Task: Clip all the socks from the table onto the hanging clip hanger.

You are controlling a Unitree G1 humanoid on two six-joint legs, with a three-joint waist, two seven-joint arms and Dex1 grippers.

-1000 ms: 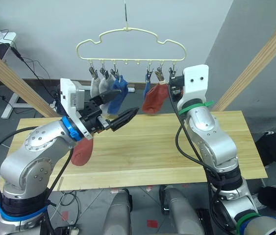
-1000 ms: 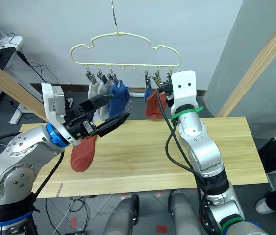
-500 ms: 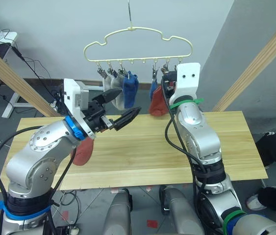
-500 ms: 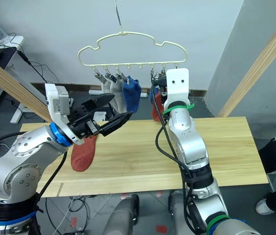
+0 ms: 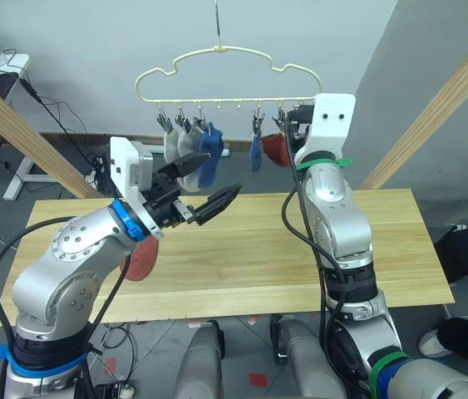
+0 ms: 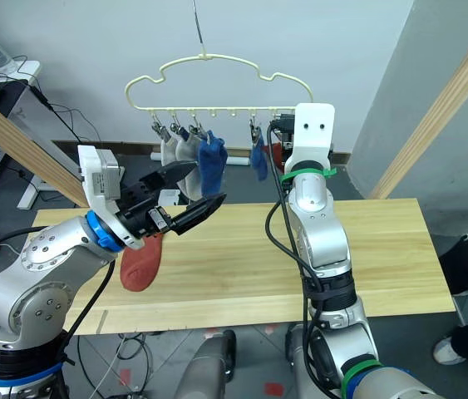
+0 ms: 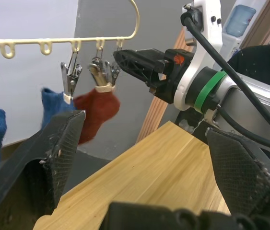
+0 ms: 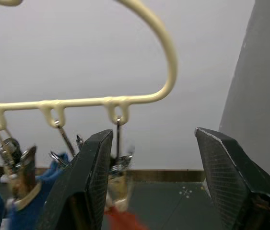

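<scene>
The pale yellow clip hanger (image 5: 225, 51) hangs above the table's (image 5: 258, 258) far edge. Two grey socks (image 5: 177, 148) and a blue sock (image 5: 209, 158) hang from its left clips. Another blue sock (image 5: 256, 155) and a rust-red sock (image 7: 96, 112) hang near its right end. A second rust-red sock (image 6: 142, 262) lies on the table, partly under my left arm. My left gripper (image 6: 207, 183) is open and empty, held in the air below the hanger. My right gripper (image 8: 154, 136) is open just in front of the red sock's clip (image 8: 118, 165).
Slanted wooden poles stand at the left (image 5: 17, 125) and at the right (image 5: 445, 91) of the table. A desk with cables stands at the far left (image 5: 1, 66). A person in dark clothes (image 7: 264, 62) is beyond the table's right end.
The hanger swung to the right and back to the left. The hanging red sock swung away toward the wall. My right arm turned to point more straight ahead at the hanger's right end; the left gripper barely moved.
</scene>
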